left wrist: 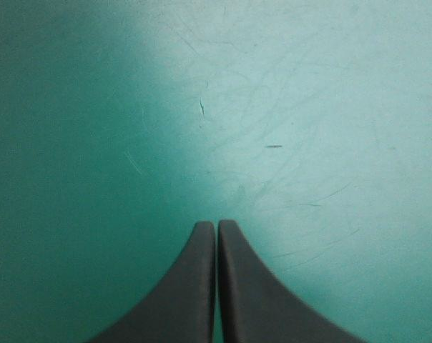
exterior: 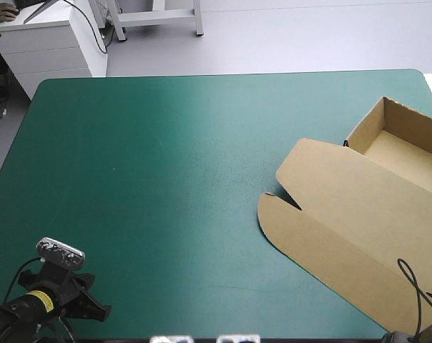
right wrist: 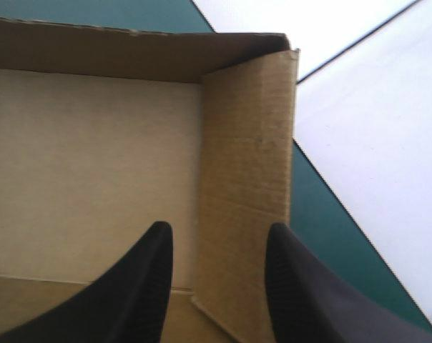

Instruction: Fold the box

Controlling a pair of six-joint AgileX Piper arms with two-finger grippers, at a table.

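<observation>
Right gripper: black fingers apart, an upright side wall of the brown box between them; cannot tell if they touch it. Plain matte board, tray open. Left gripper: fingers together in a point over the bare, scratched teal-green cover, well apart from the box. The box lies at the table's right edge, its round-cornered lid flat.
</observation>
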